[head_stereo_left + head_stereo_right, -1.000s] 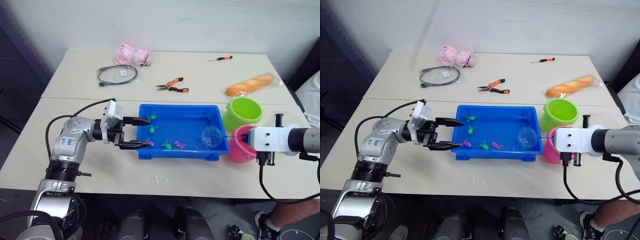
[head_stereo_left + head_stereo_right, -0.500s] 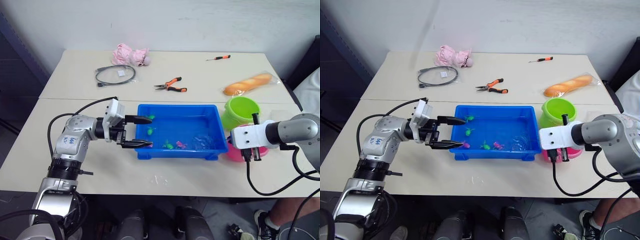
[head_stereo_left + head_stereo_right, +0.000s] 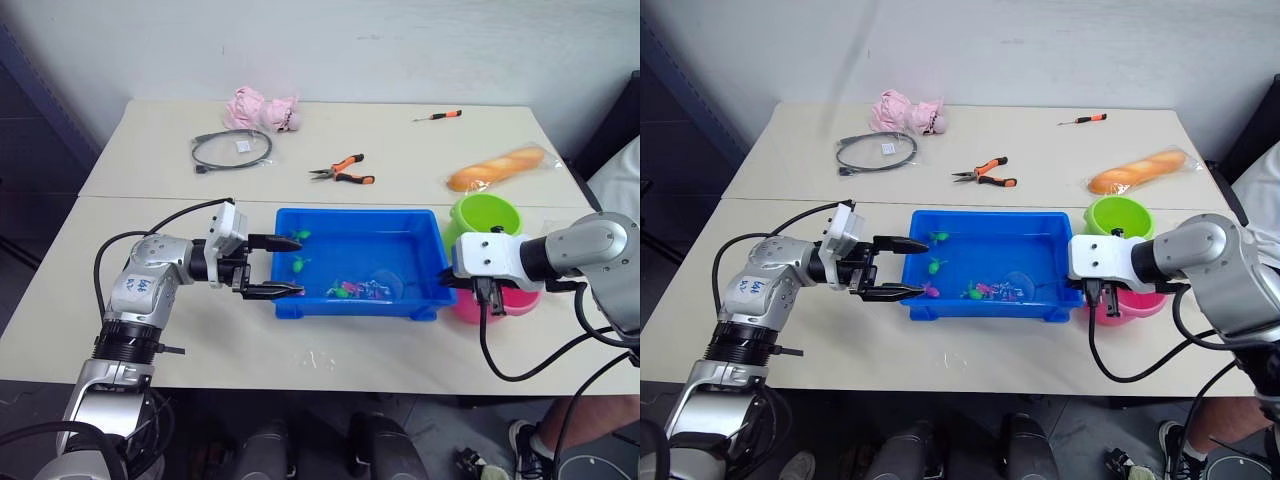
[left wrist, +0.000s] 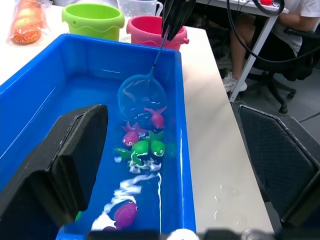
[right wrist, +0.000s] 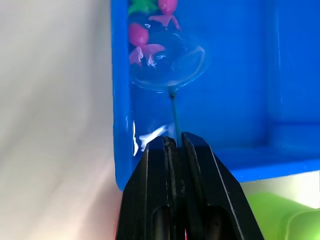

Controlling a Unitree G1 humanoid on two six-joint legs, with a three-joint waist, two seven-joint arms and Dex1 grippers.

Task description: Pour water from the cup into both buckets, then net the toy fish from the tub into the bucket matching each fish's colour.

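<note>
Your right end effector (image 5: 174,145) is clamped on the net (image 4: 142,95) handle; its hoop sits ahead in the tub (image 3: 300,225) among the toy fish (image 4: 145,147). Your left end effector (image 3: 283,265) is spread apart over the tub's opposite end.

The tub (image 3: 420,232) is bright blue, its fish (image 4: 157,118) magenta and green. One bucket (image 3: 485,218) is lime, the other (image 4: 150,31) pink, on a cream bench (image 3: 400,140).

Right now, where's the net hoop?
The net is dipped in the tub, right of centre, beside a pink fish; the right gripper holds its stick.
</note>
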